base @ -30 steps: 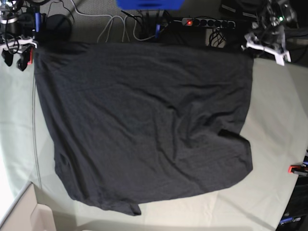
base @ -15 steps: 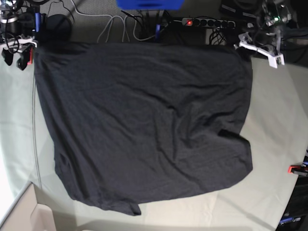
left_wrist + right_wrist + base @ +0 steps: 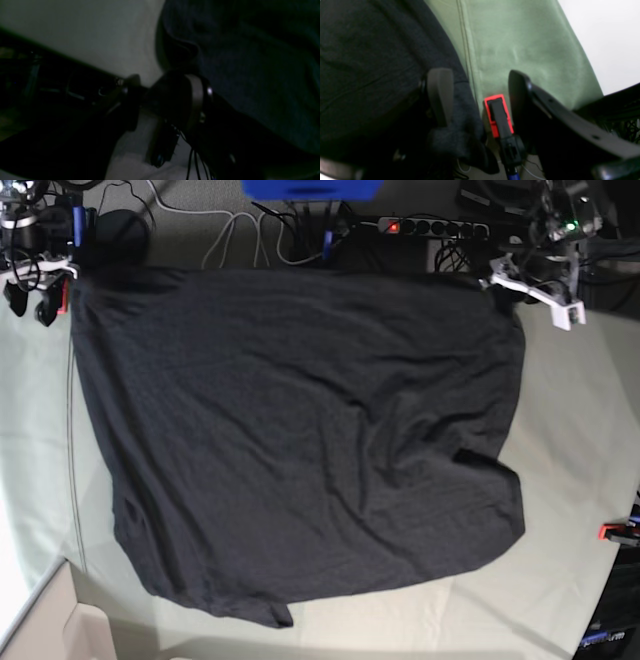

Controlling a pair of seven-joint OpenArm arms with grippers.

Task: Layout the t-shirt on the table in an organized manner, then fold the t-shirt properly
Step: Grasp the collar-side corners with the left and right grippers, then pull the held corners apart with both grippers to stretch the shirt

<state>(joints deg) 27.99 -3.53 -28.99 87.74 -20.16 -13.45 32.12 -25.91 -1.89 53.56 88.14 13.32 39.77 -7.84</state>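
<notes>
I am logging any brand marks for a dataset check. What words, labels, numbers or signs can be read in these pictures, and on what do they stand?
None can be read.
Large dark charcoal cotton t-shirt: plain side up, no print or tag showing.
Pale grey-green cloth-covered table: no marking.
Black power strip with a lit red switch: any lettering is too small to read.
Red-orange clamp: no legible label.

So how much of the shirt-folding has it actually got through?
Laying out looks mostly done: the t-shirt lies spread across the table, with some wrinkles and a sleeve tucked near its lower right. In hand: the right gripper, jaws open, sits at one top corner; the left gripper is beside the other, grip unclear. No fold shows yet, so all folding remains.
</notes>
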